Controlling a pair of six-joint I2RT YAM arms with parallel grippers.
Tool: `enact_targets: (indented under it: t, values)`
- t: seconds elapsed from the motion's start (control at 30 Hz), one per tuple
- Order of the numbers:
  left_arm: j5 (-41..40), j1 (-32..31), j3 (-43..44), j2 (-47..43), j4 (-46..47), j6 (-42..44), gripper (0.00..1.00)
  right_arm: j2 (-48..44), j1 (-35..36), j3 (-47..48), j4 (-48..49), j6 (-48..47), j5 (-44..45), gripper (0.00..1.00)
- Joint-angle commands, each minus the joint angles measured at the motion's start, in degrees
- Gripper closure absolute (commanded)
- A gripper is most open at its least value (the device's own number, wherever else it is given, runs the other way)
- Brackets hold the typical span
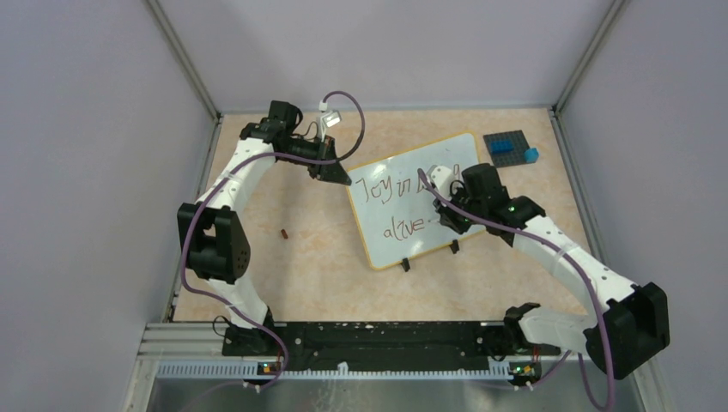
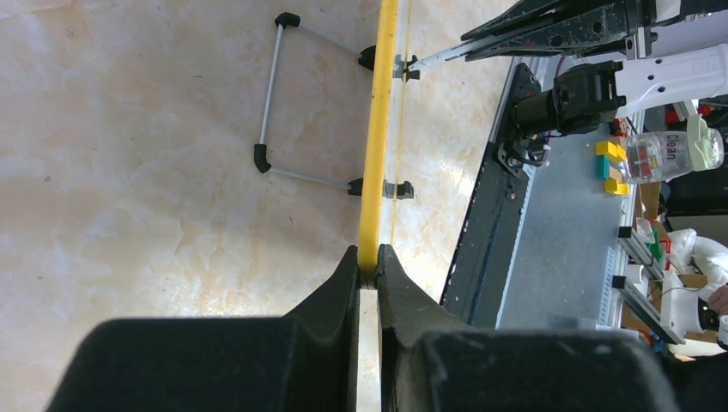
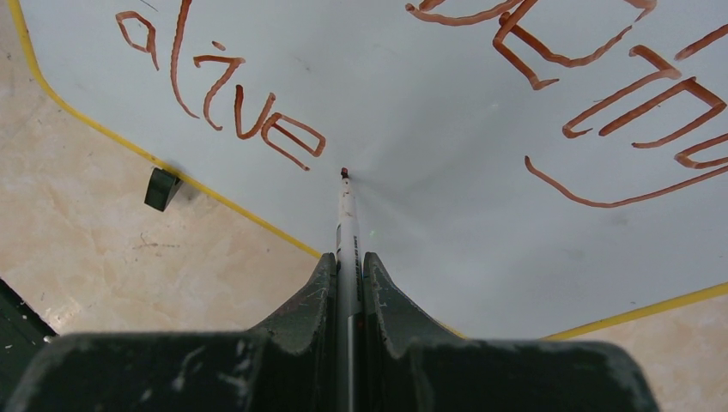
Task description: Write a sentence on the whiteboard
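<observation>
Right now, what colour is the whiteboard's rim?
Yellow; the whiteboard's rim shows best in the left wrist view.

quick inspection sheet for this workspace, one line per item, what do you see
surface: beige marbled tabletop, black rail at near edge
job's things: propped-up white whiteboard with yellow-orange rim and black clip feet, askew; reddish-brown handwritten sentence, "Joy in" and "alive" readable, rest hidden by the right arm; thin white marker, tip at the board after "alive"
clutter: small dark brown piece left of board; dark blue studded plate with light blue block, far right corner
grippers: left gripper shut on the board's rim; right gripper shut on the marker
cables: purple cables along both arms, one crossing the board
surroundings: plain pale walls
</observation>
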Motion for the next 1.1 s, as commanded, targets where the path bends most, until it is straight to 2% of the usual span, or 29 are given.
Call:
enact_targets:
  t: [0.0, 0.27, 0.4, 0.67, 0.87, 0.97, 1.07]
  values:
    - [-1.5, -0.7, 1.0, 0.3, 2.1, 2.0, 1.00, -0.3, -0.5, -0.4, 1.9, -0.4, 2.5, 1.00]
    - [-1.6, -0.7, 1.1, 0.1, 2.5, 1.4, 1.00, -1.2, -0.5, 1.3, 0.2, -0.2, 0.2, 1.00]
    - [-2.0, -0.7, 1.7, 0.1, 3.0, 0.5, 0.79, -2.8, -0.5, 3.9, -1.0, -0.5, -3.7, 1.00]
    - [-3.6, -0.7, 8.4, 0.0, 2.0, -1.4, 0.50, -3.9, -0.5, 11.3, -3.9, 0.7, -11.8, 1.00]
    - [-7.3, 0.0, 15.2, -1.0, -2.2, -0.1, 0.26, -4.1, -0.5, 14.8, -6.0, 2.6, -17.0, 1.00]
    - [-8.3, 2.5, 15.5, -3.1, -3.7, 1.1, 0.18, -4.7, -0.5, 14.8, -5.9, 3.8, -18.5, 1.00]
    - [-8.4, 7.1, 16.4, -5.1, -7.2, 4.0, 0.16, -5.1, -0.6, 14.5, -5.7, 5.2, -19.5, 1.00]
